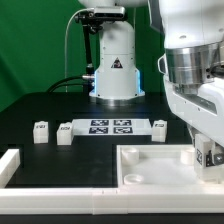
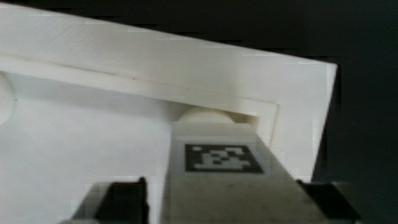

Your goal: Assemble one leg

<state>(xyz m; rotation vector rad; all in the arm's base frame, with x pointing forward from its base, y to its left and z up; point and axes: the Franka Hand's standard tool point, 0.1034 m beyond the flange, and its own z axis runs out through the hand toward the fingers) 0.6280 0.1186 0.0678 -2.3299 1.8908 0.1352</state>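
Letting go of the white tagged plastic leg [image 2: 219,152] at four o'clock, the gripper [image 2: 219,204] should leave it upright — squarely on the white square panel [image 2: 107,105].

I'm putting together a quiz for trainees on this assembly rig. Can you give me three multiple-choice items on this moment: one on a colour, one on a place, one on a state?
1. What colour is the table?
A black; B white; C green.
2. Where is the leg at the gripper?
A lying loose on the table; B at the white panel; C at the exterior view's left edge.
3. How is the gripper?
A open and empty; B opening around the leg; C out of view.

Key:
1 A, the surface around the parts is dark.
2 B, the wrist view shows the panel right behind the leg.
3 B, the fingers flank the leg loosely on both sides.
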